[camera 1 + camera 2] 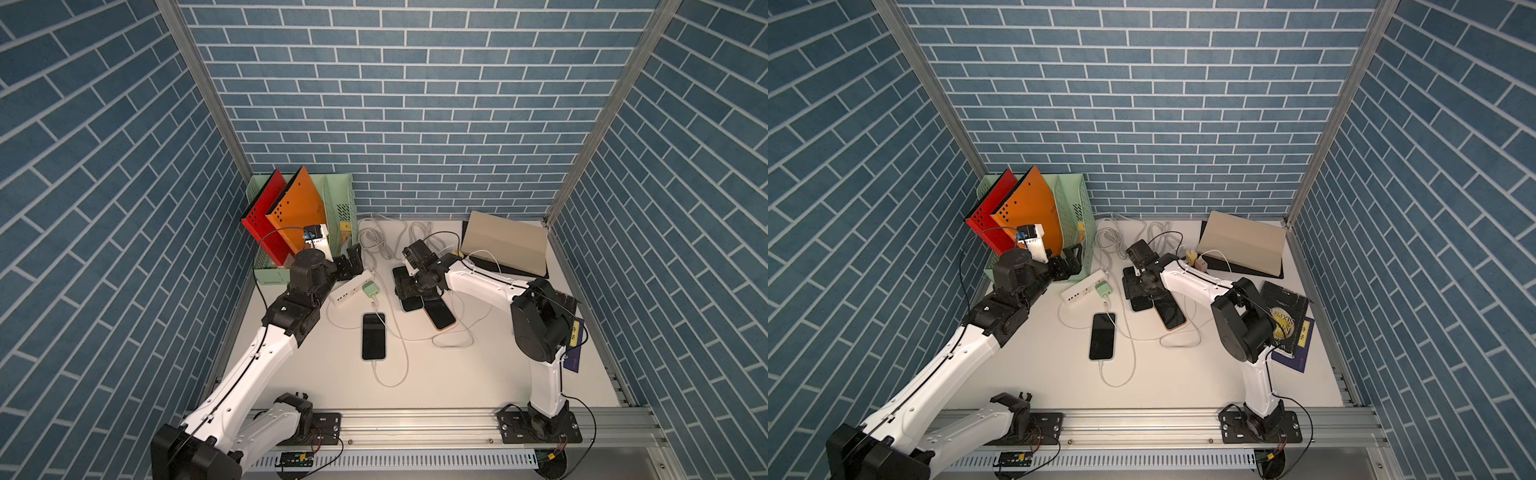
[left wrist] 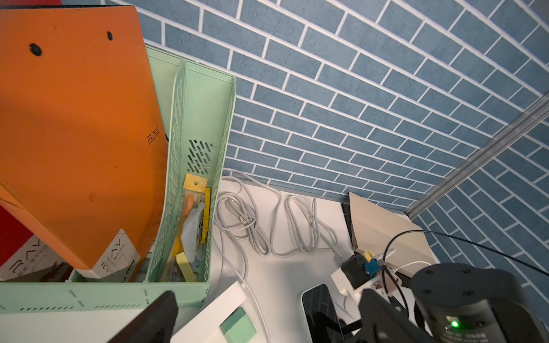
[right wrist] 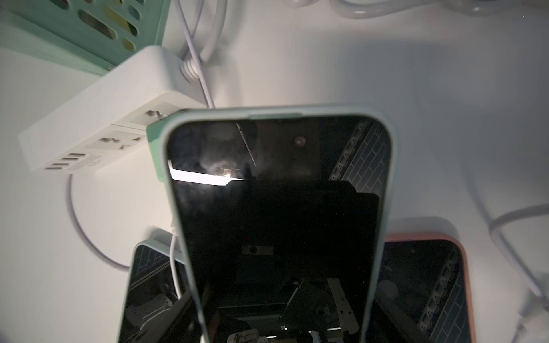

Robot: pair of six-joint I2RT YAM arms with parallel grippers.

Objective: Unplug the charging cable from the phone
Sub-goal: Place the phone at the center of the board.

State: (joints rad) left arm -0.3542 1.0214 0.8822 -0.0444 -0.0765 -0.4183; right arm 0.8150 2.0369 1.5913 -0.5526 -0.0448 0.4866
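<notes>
Both arms stand on the rail (image 1: 415, 419) at the near edge. The left arm folds back from its base, then stretches far along the left side of the table (image 1: 478, 382). The right arm rises upright to a high elbow. From there its forearm runs left and far, with the wrist bent down.

Mid-table lies the black phone (image 1: 373, 336), screen up. A white cable (image 1: 390, 376) is plugged into its near end and loops beside it. Just beyond, to the right, the orange phone (image 1: 441, 319) lies flat, its far end under the right gripper (image 1: 409, 291).

That gripper points down and clamps the pale phone (image 3: 279, 222) across its width. In the wrist view this phone sits raised over the other two. The fingers are hidden, and whether a cable sits in it cannot be told.

Left of it lies the strip (image 1: 351, 288) with a green adapter (image 1: 369, 289). The left gripper (image 1: 352, 261) hovers just past the strip, spread wide and empty, beside the organizer (image 1: 266, 274). Grey cords (image 2: 297, 225) coil by the far wall.
</notes>
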